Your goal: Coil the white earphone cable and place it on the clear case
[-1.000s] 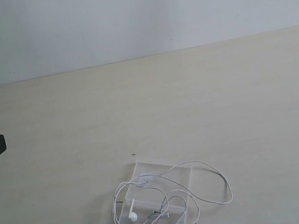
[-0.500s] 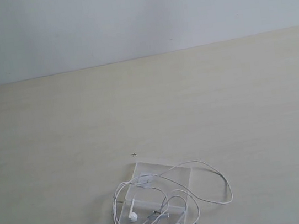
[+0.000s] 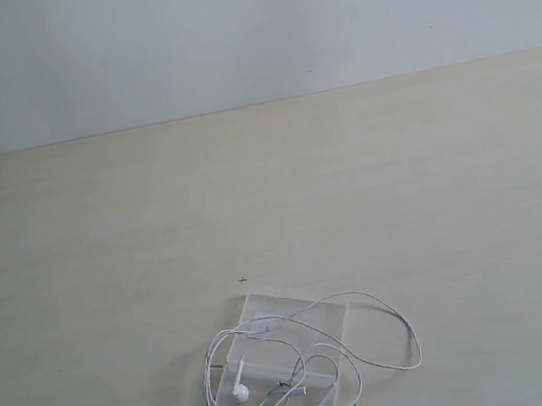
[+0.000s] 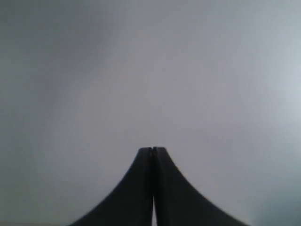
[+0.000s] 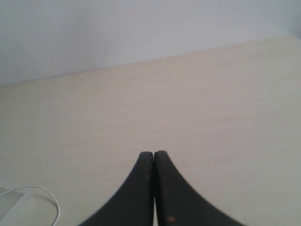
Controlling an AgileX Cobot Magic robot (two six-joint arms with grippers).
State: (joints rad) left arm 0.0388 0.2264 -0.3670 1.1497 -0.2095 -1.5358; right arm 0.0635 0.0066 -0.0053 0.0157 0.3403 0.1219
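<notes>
While both pincers sit shut & empty: L pincer (image 4: 152,149), R pincer (image 5: 153,153) | white earphone cable (image 3: 240,392) loosely looped on clear case (image 3: 275,303), apart from R pincer | I judge task approx done; one loop overhangs onto bench (image 3: 401,195).

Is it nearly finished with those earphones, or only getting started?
Looks finished, or nearly. The earphone cable lies in loose loops on the clear case, though one loop spills past its edge onto the table. Nothing is in hand: both jaws are shut and empty, away from it. Little seems left, perhaps tidying that loop.
</notes>
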